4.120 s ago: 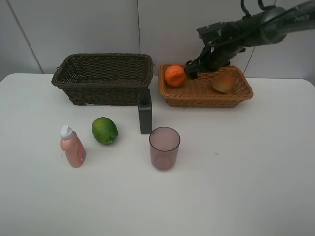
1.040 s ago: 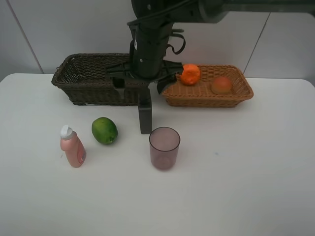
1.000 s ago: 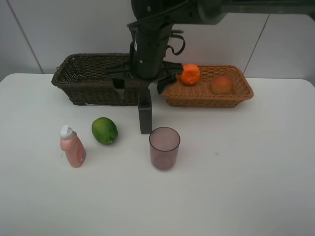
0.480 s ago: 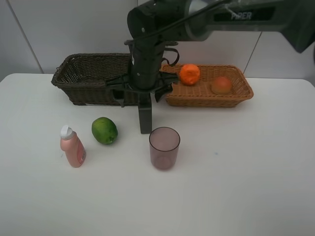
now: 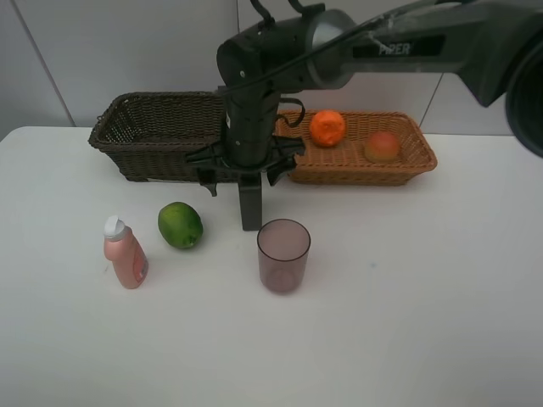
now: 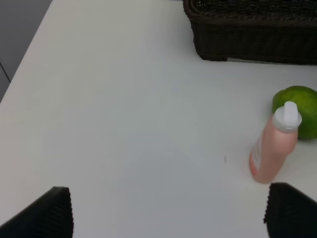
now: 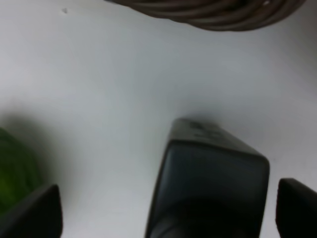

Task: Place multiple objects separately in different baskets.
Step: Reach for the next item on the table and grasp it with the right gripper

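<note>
The dark green bottle (image 5: 250, 208) stands upright on the table in front of the two baskets. My right gripper (image 5: 243, 175) hangs open right over its top, one finger on each side; the right wrist view shows the bottle (image 7: 208, 183) between the spread fingertips (image 7: 29, 213). The orange (image 5: 327, 127) and the peach-like fruit (image 5: 383, 147) lie in the light tan basket (image 5: 339, 170). The dark brown basket (image 5: 144, 157) holds nothing I can see. The green fruit (image 5: 180, 225), pink bottle (image 5: 125, 254) and purple cup (image 5: 282, 254) stand on the table. My left gripper (image 6: 168, 213) is open above bare table.
The right arm (image 5: 382, 51) reaches across from the upper right over the baskets. In the left wrist view the pink bottle (image 6: 272, 148), green fruit (image 6: 303, 106) and dark basket (image 6: 252, 29) lie ahead. A white wall stands behind the table.
The right gripper has come from the tan basket to the dark green bottle and, over the last second, sunk lower around its top. The orange now rests further right in the basket.
</note>
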{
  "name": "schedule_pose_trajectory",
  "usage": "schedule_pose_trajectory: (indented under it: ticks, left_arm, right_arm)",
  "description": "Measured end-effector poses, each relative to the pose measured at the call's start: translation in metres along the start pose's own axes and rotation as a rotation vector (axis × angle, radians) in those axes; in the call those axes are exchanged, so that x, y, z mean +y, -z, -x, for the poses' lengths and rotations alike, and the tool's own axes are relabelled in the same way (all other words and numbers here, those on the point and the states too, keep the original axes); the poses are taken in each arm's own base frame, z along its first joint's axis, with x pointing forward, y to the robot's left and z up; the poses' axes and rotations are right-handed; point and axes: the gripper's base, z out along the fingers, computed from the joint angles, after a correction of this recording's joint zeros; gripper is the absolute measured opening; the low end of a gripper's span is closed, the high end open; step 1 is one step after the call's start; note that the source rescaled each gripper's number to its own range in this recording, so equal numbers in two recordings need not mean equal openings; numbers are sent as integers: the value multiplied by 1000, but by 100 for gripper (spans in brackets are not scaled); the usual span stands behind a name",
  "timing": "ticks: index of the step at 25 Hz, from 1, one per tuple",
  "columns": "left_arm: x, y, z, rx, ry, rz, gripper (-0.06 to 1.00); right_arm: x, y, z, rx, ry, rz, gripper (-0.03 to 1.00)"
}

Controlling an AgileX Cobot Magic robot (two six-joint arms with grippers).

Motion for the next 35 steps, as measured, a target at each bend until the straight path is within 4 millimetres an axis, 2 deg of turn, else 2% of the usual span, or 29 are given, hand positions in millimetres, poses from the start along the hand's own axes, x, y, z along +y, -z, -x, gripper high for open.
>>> schedule_pose_trajectory:
  ticks: [27, 35]
  left_arm:
    - [0, 0, 0, 0, 0, 0, 100]
    - [0, 0, 0, 0, 0, 0, 100]
  right_arm:
    - [0, -3, 2, -25, 7, 6, 91]
    - [1, -10, 1, -16, 11, 1, 91]
